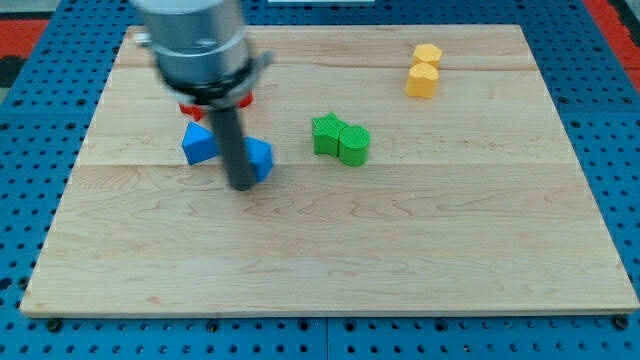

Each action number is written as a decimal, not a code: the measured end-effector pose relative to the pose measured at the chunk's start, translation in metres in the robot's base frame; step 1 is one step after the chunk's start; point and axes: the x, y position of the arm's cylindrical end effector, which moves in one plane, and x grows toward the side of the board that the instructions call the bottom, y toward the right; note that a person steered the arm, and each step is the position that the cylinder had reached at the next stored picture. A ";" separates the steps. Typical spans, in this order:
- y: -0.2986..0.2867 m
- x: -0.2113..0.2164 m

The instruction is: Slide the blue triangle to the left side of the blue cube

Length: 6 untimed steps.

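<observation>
My tip [243, 185] is a bare rod end with nothing to clasp or release, resting on the wooden board [330, 250]. One blue block [260, 157] touches it at two o'clock; another blue block [198, 144] sits near at ten o'clock. The one at ten o'clock is the triangle, the other the cube. A red block [190, 106] at twelve o'clock is mostly hidden by the arm.

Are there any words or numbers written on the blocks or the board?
None: no words, numbers or signs can be read.
The wooden board is plain.
The blue blocks, green blocks, yellow blocks and the red block behind the rod carry no print.
My tip is unmarked.
</observation>
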 end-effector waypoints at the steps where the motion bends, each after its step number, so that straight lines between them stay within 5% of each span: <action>1: 0.065 -0.019; 2: 0.067 0.008; 3: -0.020 0.038; 5: -0.193 -0.016; 6: -0.193 -0.029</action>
